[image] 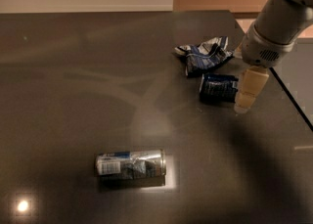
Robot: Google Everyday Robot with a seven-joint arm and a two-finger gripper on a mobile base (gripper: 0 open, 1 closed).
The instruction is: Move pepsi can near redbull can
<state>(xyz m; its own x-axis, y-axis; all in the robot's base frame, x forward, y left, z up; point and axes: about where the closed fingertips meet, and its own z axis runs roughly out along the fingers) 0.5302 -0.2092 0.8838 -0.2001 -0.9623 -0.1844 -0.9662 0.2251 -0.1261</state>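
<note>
The pepsi can point(218, 88), short and dark blue, lies on its side on the dark table point(98, 71) at the right. The redbull can point(130, 163), a longer dented silver can with blue patches, lies on its side near the front centre, well apart from the pepsi can. My gripper point(244, 101) hangs from the grey arm at the right edge. It is low over the table, right at the pepsi can's right end, and partly covers that end.
A crumpled blue-and-white bag point(205, 54) lies just behind the pepsi can, close to it. The table's right edge point(293, 103) runs diagonally just right of the gripper. A bright light reflection point(22, 205) shows at the front left.
</note>
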